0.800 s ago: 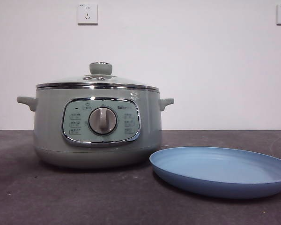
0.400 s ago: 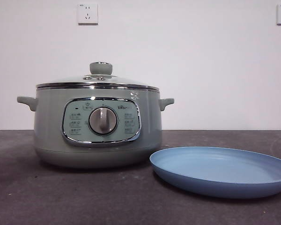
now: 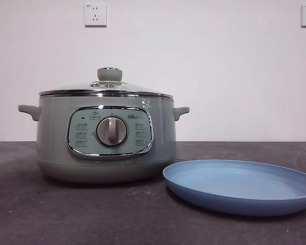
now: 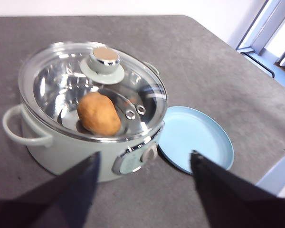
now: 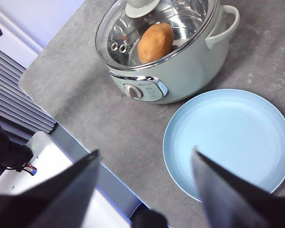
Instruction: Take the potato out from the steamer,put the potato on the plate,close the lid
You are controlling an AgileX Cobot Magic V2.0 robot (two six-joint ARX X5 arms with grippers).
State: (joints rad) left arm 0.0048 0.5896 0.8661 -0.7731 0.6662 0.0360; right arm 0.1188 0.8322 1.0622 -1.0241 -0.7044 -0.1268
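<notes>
The sage-green steamer (image 3: 106, 138) stands on the dark table with its glass lid (image 3: 106, 89) closed on it. The orange-brown potato (image 4: 99, 113) lies inside, seen through the glass; it also shows in the right wrist view (image 5: 155, 42). The light-blue plate (image 3: 242, 186) lies empty on the table beside the steamer. My left gripper (image 4: 143, 164) is open, high above the steamer's front. My right gripper (image 5: 145, 164) is open, high above the table's edge near the plate (image 5: 228, 142). Neither gripper shows in the front view.
The grey table's edge (image 5: 61, 123) runs close to the steamer's front, with white equipment below it. Two wall sockets (image 3: 95, 15) sit on the white wall behind. A window frame (image 4: 266, 28) lies past the table's far corner.
</notes>
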